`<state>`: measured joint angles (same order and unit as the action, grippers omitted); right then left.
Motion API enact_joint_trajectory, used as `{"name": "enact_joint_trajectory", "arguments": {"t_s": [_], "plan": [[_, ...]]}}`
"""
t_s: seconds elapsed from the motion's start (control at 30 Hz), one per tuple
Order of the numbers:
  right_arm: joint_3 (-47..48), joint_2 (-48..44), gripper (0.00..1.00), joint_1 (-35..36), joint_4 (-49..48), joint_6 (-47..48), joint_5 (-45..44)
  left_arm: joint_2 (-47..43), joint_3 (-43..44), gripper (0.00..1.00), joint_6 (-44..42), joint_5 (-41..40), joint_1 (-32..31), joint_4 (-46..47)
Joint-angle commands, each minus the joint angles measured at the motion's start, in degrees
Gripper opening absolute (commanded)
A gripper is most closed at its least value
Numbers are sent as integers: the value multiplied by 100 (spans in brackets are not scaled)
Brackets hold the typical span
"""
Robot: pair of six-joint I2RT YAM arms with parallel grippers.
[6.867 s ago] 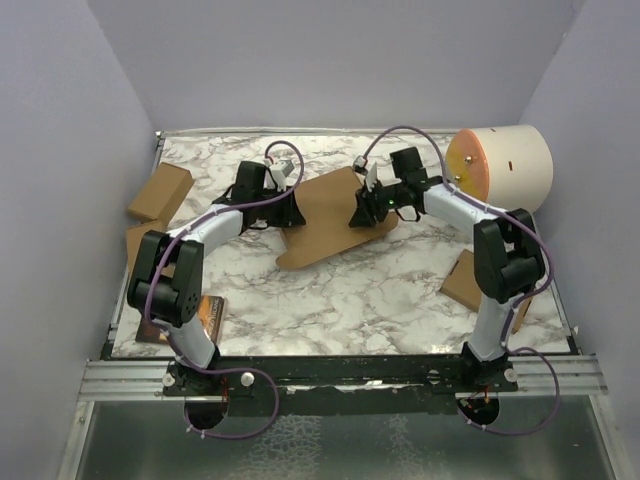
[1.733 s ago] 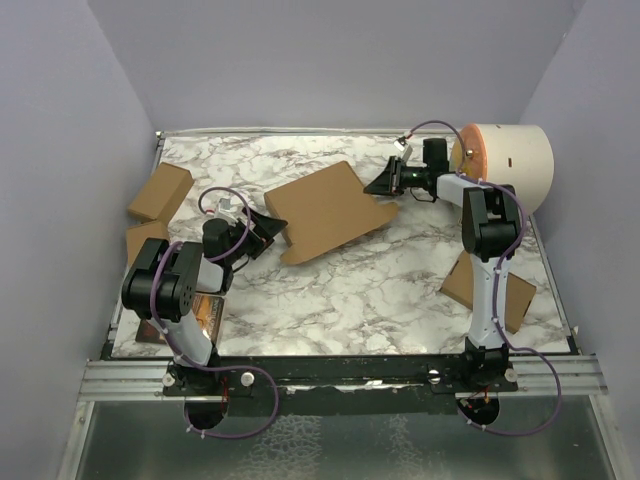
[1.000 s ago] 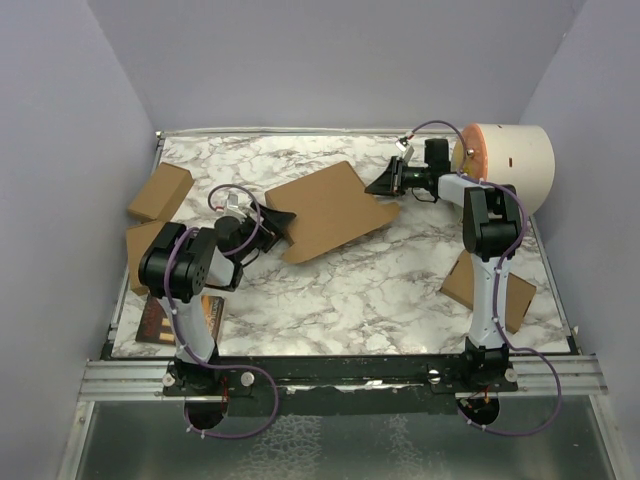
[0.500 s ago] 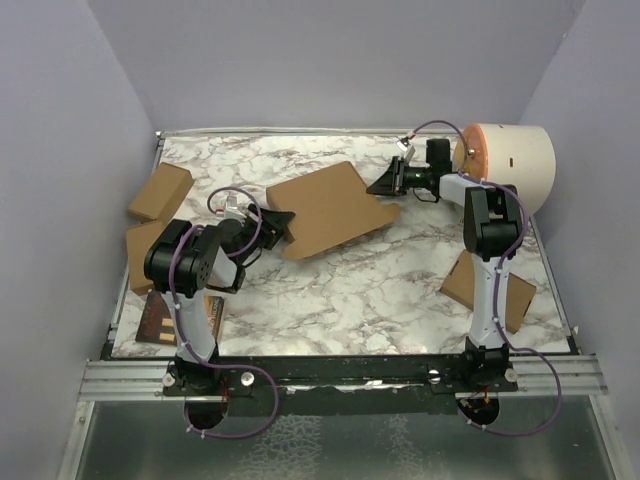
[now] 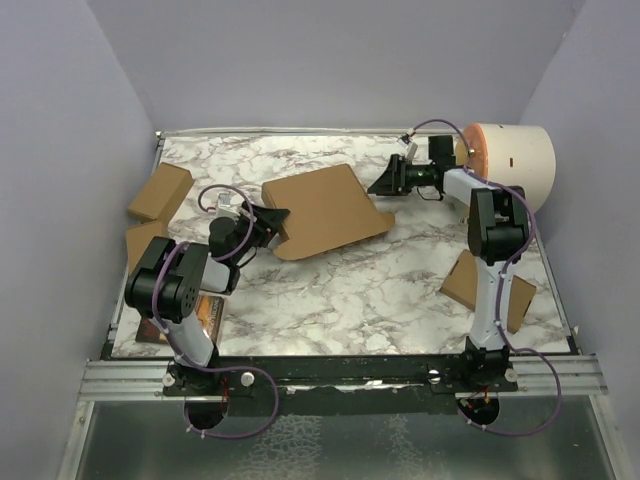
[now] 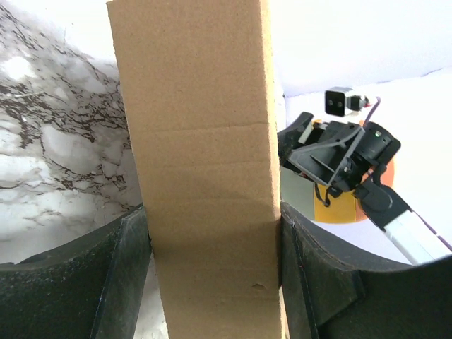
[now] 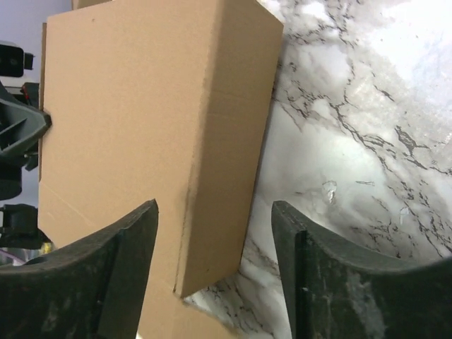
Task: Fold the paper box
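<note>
1. The left gripper (image 6: pixel 212 212) pinches the box (image 5: pixel 320 210) at its left end: cardboard fills the gap and touches both fingers (image 6: pixel 120 282). The right gripper (image 7: pixel 214 212) is spread. In its wrist view, marble shows between the cardboard and one finger, so it grips nothing.
2. The box lies on the table (image 5: pixel 350 290), mid-width and toward the far side. It sits skewed between the two grippers, with its notched end just beside the right one.
3. From above the box reads as a flat slab with no wall standing. Folding looks to be at an early or in-between step: one end is held and the other is free. Whether any tab is tucked cannot be told.
4. The next move likely calls for the right gripper to close on the flap or edge at its end, or to push it over along a crease. Meanwhile the left would need to keep its end from sliding or swinging.
5. Counted:
   - One box and two grippers.
   - Three small boxes (image 5: pixel 160 192): two at the left edge and one at the right, partly hidden by the arm.
   - One cylinder (image 5: pixel 510 165) at the far right.
   - One dark packet (image 5: pixel 150 325) by the left base.
</note>
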<state>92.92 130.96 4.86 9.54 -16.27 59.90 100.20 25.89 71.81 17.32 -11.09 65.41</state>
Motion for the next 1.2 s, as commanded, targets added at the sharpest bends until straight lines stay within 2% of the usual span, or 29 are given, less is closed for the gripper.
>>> {"name": "enact_joint_trajectory", "arguments": {"t_s": [0.0,0.2,0.33,0.47,0.6,0.67,0.77,1.0,1.17], "plan": [[-25,-716,67,-1,353,610,-212,-520,-98,48,-29,-34,151,-176],[-327,-1474,69,131,524,1233,-160,-975,-113,48,112,33,272,-946],[-602,-2228,70,434,824,2292,-88,-1379,165,48,186,12,300,-2180],[-1077,-3035,75,944,1072,3853,96,-1776,653,47,112,-84,301,-3696],[-2076,-3800,93,1537,1192,6407,676,-1979,1135,47,64,-184,301,-5037],[-2489,-4166,99,1922,890,6839,284,-2024,1314,47,121,-181,301,-5465],[-2675,-4389,100,2428,768,7374,-549,-2040,1483,47,243,-127,301,-5925],[-3483,-4375,100,3327,-1053,7320,-3177,-2135,1678,47,598,-27,302,-6285],[-3804,-4146,100,3680,-2066,7187,-3946,-2104,1816,47,654,5,309,-6429]]}}
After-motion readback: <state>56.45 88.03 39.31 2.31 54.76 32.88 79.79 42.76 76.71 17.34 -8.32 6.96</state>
